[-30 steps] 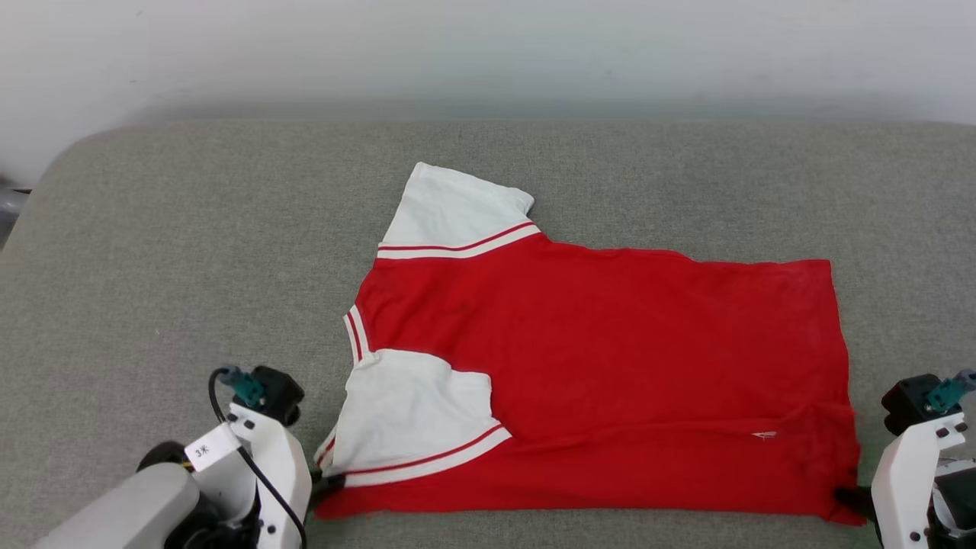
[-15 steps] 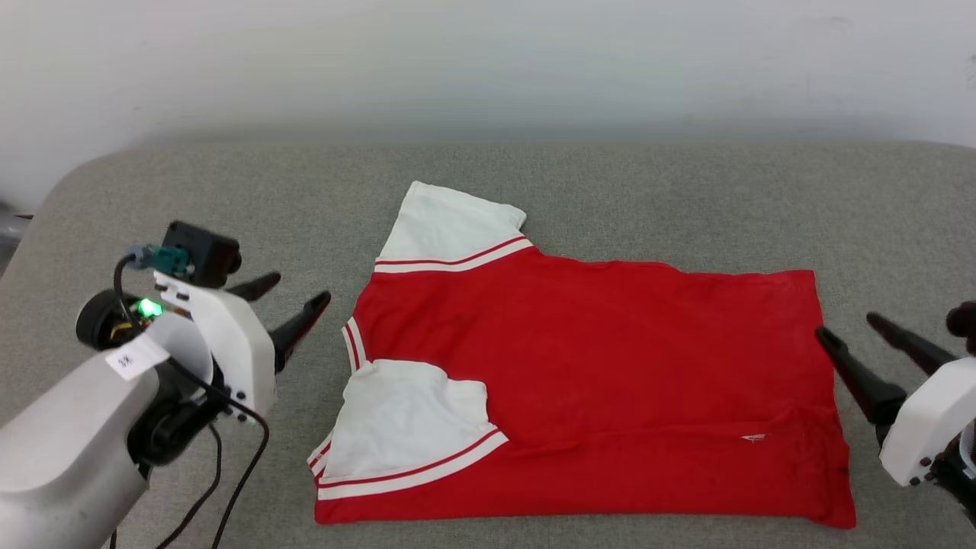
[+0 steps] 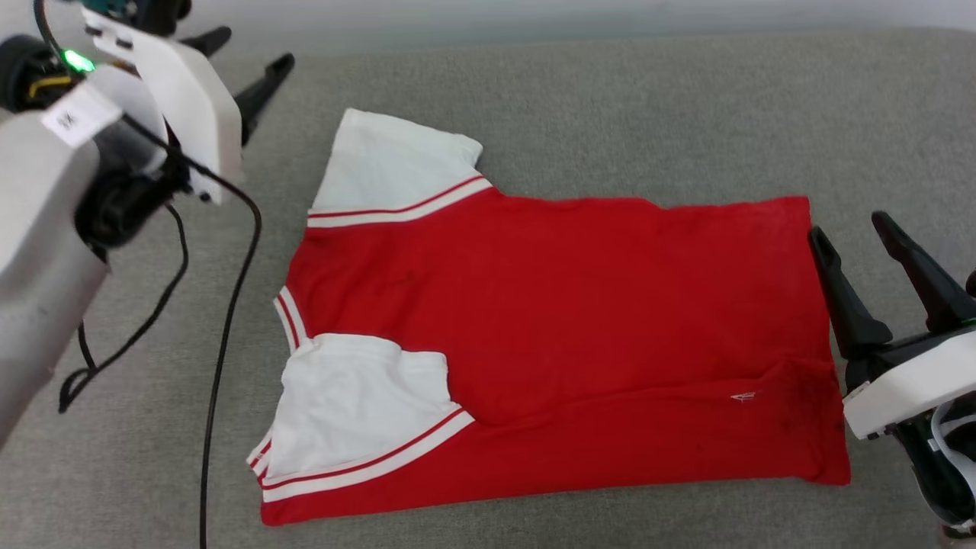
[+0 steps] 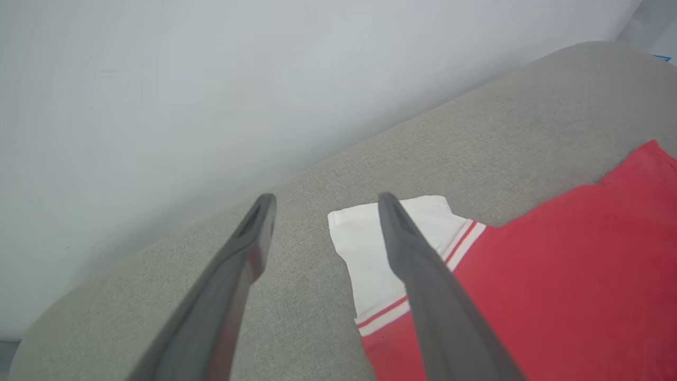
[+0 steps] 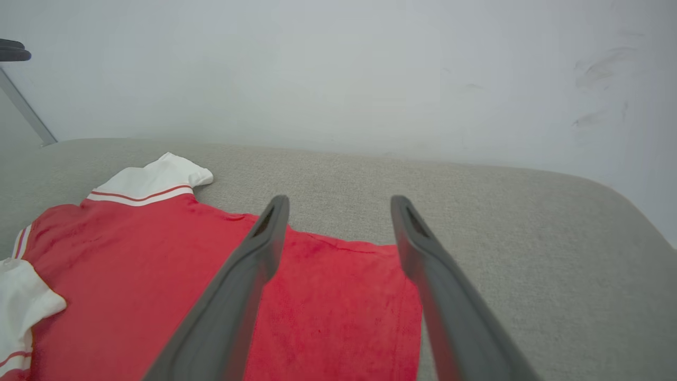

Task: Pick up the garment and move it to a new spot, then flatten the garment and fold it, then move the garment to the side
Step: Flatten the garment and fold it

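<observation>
The garment [image 3: 557, 328], a red shirt with white sleeves and striped trim, lies flat on the grey cushion with its near edge folded up over the body; no lettering shows. One white sleeve [image 3: 396, 171] points to the far left, the other [image 3: 358, 412] lies folded over the red cloth. My left gripper [image 3: 248, 49] is raised at the upper left, open and empty, apart from the far sleeve [image 4: 370, 248]. My right gripper [image 3: 850, 229] hangs open and empty just right of the garment's hem [image 5: 338, 317].
The grey cushion [image 3: 648, 114] spreads all round the garment, with bare fabric behind it and on both sides. A pale wall [image 5: 338, 69] rises behind the cushion. A black cable [image 3: 229, 305] hangs from my left arm across the cushion's left part.
Both grippers let go of the garment's near corners and opened. The left one rose far up to the left, the right one lifted beside the hem. The camera tilted down and shifted.
</observation>
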{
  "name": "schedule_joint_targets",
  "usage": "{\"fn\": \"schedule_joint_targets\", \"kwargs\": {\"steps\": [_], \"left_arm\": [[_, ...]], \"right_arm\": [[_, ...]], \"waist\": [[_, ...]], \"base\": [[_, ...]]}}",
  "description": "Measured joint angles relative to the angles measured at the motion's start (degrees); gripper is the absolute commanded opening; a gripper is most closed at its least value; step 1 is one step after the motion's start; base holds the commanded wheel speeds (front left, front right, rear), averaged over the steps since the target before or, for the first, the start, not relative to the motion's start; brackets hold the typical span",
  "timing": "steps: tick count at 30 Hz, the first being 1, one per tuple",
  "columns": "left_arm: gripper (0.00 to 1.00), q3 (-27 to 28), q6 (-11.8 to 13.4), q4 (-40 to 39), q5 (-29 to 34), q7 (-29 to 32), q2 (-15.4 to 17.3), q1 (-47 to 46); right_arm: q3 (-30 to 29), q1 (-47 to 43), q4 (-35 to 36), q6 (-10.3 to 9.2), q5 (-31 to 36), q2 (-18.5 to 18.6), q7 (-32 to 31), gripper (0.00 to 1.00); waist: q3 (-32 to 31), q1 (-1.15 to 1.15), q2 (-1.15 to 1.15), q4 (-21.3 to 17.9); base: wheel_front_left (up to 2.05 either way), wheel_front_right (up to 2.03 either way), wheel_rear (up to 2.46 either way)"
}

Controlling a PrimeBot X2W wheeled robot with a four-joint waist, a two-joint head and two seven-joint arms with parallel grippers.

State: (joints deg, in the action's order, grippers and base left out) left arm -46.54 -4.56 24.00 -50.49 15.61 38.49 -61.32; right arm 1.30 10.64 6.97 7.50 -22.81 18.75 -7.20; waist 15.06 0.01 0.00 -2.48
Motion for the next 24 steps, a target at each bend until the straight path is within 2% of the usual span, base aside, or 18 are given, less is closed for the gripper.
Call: {"fn": "schedule_joint_targets", "kwargs": {"steps": [5, 14, 19, 24], "left_arm": [[1.00, -1.27, -1.60, 5.53, -0.02, 8.22, -0.48, -9.48], [1.00, -5.27, -2.68, 11.85, -3.78, 28.87, -0.81, -19.88], [1.00, -5.46, -2.77, 13.73, -6.93, 34.70, -0.92, -20.84], [1.00, -6.14, -2.77, 15.01, -7.97, 37.30, -0.63, -20.93]], "right_arm": [[0.71, 1.91, 2.09, 0.01, 1.31, -1.37, 0.70, 1.00], [2.14, 4.49, 3.90, 0.01, 2.68, -2.25, 0.68, 1.00], [2.92, 5.94, 3.55, 0.01, 2.71, -2.30, 0.97, 1.00], [3.69, 6.92, 2.59, 0.01, 2.22, -2.22, 1.29, 1.00]], "waist": [[5.62, 0.01, 0.00, -2.43], [15.14, 0.01, 0.00, -6.68], [18.85, 0.01, 0.00, -8.35], [20.83, 0.00, 0.00, -9.21]], "base": [[0.00, 0.00, 0.00], [0.00, 0.00, 0.00], [0.00, 0.00, 0.00], [0.00, 0.00, 0.00]]}}
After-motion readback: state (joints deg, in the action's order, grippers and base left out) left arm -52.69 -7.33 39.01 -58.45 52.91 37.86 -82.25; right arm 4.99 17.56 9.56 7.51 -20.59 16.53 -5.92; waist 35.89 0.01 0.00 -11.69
